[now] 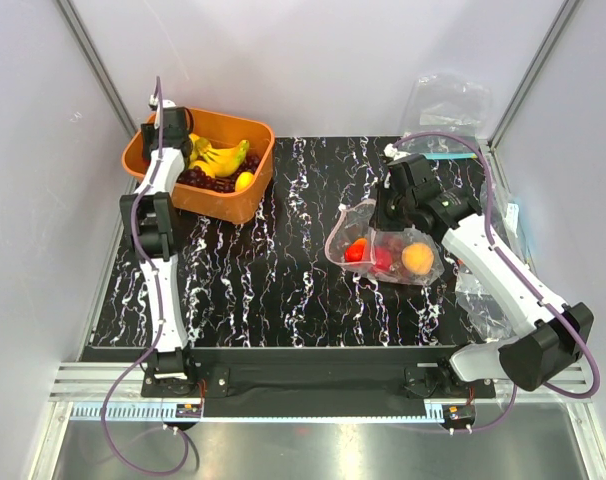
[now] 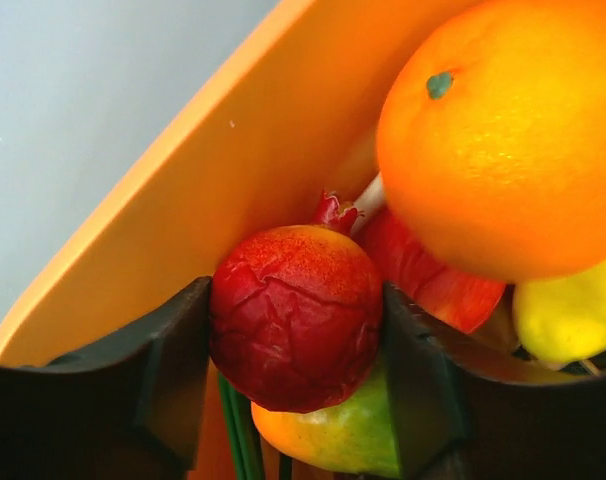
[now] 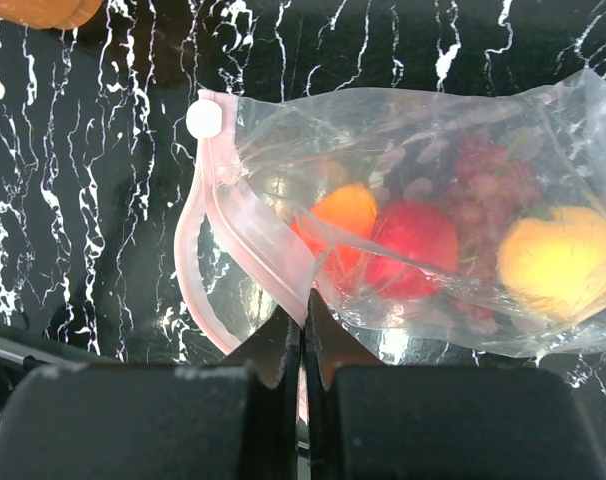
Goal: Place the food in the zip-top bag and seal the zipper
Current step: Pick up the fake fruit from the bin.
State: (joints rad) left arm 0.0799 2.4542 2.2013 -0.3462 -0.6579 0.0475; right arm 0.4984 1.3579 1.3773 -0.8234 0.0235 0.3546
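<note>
The clear zip-top bag (image 1: 383,245) lies on the black marble table right of centre, mouth to the left and open. In the right wrist view the bag (image 3: 403,130) holds a red-orange fruit (image 3: 343,215), a red fruit (image 3: 415,250), a yellow-pink peach (image 3: 563,262) and some purple grapes. My right gripper (image 3: 304,312) is shut on the pink zipper strip (image 3: 258,245) at the mouth's near edge. My left gripper (image 2: 295,330) is down in the orange basket (image 1: 238,200); its fingers (image 2: 173,370) press both sides of a dark red fruit (image 2: 295,315). An orange (image 2: 513,140) lies just beside it.
The basket at the back left also holds a banana bunch (image 1: 221,158), dark grapes (image 1: 208,182), a red apple (image 2: 433,285), a yellow fruit (image 2: 573,315) and a green-orange fruit (image 2: 343,435). Other clear bags lie at the back right (image 1: 448,100) and right edge (image 1: 483,300).
</note>
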